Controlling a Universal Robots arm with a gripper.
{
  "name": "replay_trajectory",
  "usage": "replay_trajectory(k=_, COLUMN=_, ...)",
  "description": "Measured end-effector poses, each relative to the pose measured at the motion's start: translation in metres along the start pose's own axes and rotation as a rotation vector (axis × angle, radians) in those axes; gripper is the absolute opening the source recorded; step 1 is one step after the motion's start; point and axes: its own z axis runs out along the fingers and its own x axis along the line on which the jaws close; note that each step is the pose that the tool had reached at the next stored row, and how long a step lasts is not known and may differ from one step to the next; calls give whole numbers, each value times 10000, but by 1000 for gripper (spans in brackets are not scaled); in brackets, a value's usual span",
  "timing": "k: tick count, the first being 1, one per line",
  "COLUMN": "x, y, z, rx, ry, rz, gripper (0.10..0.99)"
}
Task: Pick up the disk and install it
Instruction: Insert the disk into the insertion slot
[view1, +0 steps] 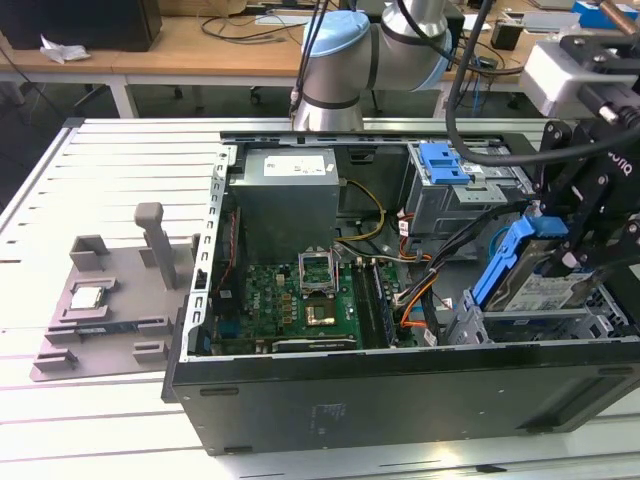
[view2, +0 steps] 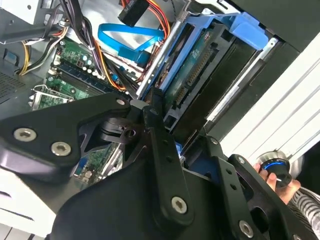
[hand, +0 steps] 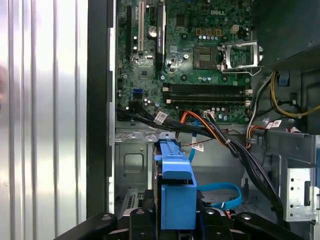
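I am gripping the disk (view1: 548, 290) with my gripper (hand: 176, 216) clamped across its flat faces, tilting it, seemingly to line up with the drive bay (view1: 520, 322) of the open computer case (view1: 400, 395).

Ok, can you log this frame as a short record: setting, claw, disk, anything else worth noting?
setting: open computer case on a slatted table
claw: claw shut on the disk, at the exterior view's right
disk: disk tilted, blue rail uppermost, over the metal bay in the case; not lying flat
task state: disk picked up, not seated
other: chip on a grey tray outside the case, exterior view's left
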Motion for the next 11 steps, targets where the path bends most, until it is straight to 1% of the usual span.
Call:
replay_trajectory(k=6, x=0, y=0, z=9, rx=0, ry=0, rz=-1, gripper=380)
replay_trajectory(k=7, x=0, y=0, z=9, rx=-1, ry=0, rz=-1, gripper=443)
replay_trajectory(k=11, x=0, y=0, z=9, rx=0, ry=0, rz=-1, gripper=443)
